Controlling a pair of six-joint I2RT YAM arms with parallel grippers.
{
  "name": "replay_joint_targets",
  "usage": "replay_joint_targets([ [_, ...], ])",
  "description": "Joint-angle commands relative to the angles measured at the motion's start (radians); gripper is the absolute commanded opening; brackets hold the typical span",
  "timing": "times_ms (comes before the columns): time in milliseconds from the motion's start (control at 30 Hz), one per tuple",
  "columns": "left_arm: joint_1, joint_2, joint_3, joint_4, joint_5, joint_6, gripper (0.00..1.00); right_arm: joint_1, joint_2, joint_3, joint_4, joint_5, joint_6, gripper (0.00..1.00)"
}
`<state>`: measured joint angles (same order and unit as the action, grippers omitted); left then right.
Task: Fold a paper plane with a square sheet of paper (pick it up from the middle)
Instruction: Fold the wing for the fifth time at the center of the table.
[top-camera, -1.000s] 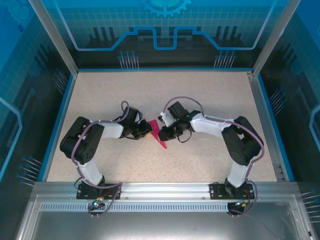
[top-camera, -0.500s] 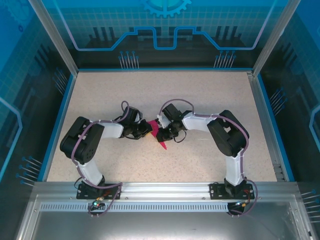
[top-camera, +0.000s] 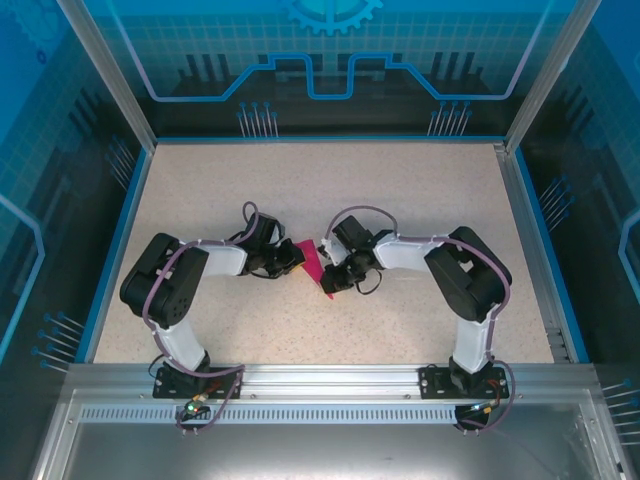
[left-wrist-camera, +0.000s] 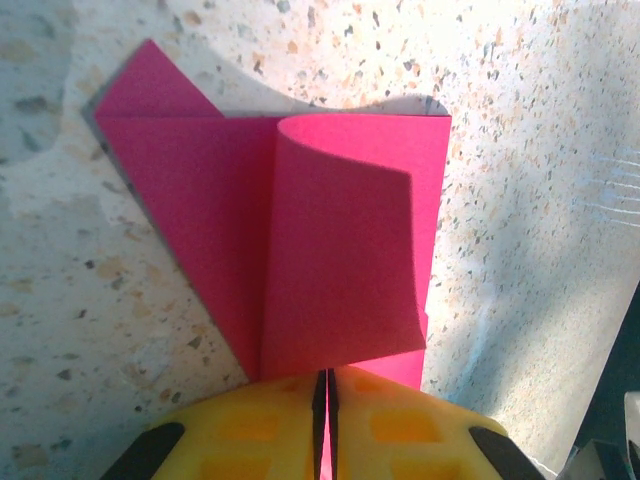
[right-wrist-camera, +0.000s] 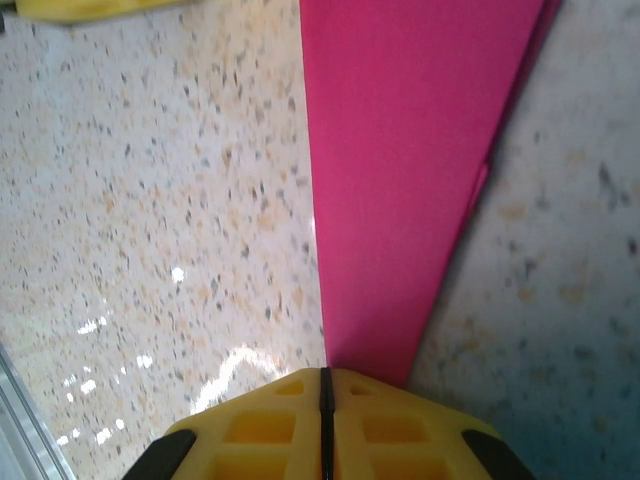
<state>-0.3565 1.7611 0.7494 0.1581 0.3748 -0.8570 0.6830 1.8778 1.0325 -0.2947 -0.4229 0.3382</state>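
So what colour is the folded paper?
Plain magenta-pink paper, no pattern; it shows best in the left wrist view.

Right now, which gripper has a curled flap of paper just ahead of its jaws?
The left gripper: a flap of the paper curls up right ahead of its shut jaws. Ahead of the right gripper the paper is flat and narrow.

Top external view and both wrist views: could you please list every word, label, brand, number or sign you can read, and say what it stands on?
There is no readable text: no words, labels, brands or numbers.
The pink paper is plain and unprinted.
The blue back wall carries a gear drawing and circuit-like lines, but no letters.
The speckled table is unmarked.
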Motion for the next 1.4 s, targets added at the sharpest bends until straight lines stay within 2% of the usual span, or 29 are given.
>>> replay_joint_targets([
  [0,-0.001,0.032,0.001,-0.073,-0.048,0.024,0.15,0.024,-0.007,-0.045,-0.123,0.01,-0.012,0.09],
  [167,-0.008,-0.042,-0.025,0.049,0.05,0.009,0.17,0.021,0.017,-0.019,-0.116,0.021,0.026,0.08],
  [333,-0.053,-0.109,-0.041,0.087,0.07,-0.026,0.18,0.018,0.021,-0.016,-0.121,0.025,0.036,0.08],
  [567,-0.101,-0.101,-0.099,0.133,0.054,-0.083,0.16,0.013,0.027,-0.019,-0.118,0.024,0.048,0.08],
  [1000,-0.142,-0.044,-0.11,0.147,0.079,-0.084,0.16,0.01,0.041,-0.013,-0.123,0.024,0.064,0.08],
  [1133,-0.142,-0.018,-0.096,0.14,0.071,-0.076,0.15,0.009,0.042,-0.015,-0.125,0.031,0.064,0.08],
  [1367,-0.132,-0.035,-0.041,0.009,-0.036,-0.005,0.15,0.012,0.044,-0.027,-0.152,0.069,0.049,0.08],
])
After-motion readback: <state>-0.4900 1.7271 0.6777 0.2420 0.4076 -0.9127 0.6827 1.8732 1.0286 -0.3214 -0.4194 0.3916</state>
